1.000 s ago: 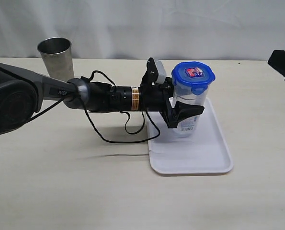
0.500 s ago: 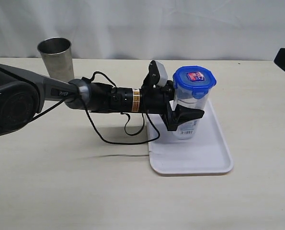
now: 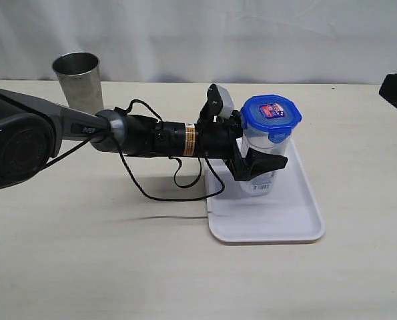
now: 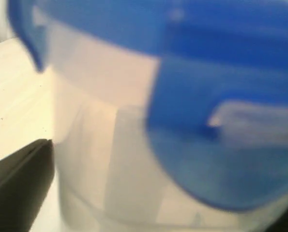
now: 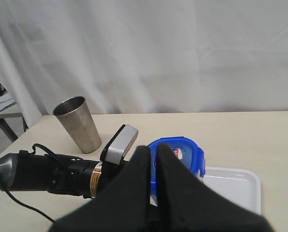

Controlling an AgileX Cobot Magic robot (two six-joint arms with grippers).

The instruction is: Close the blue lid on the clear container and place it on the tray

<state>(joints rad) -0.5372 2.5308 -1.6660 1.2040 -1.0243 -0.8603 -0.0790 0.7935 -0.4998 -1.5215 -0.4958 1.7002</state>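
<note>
The clear container stood upright on the white tray, toward the tray's far left part, right of centre in the exterior frame. The blue lid sat on its mouth, sticker upward, with the snap tabs hanging at the edges. The left wrist view, badly blurred, was filled with the lid and the pale wall beneath it.

The left gripper reached in from the left and straddled the container below the lid. Its near finger crossed the front of the wall, while the far one was hidden behind. It could not be told whether the fingers clasped the container or had let go of it. A loose black cable drooped in a loop under the left arm, above the table.

The right gripper hung well apart from the container, its fingers pressed together on nothing. From its camera the lid showed just past them.

A tapered steel cup stood in the upper left of the exterior frame, far from the tray, before a white curtain.
</note>
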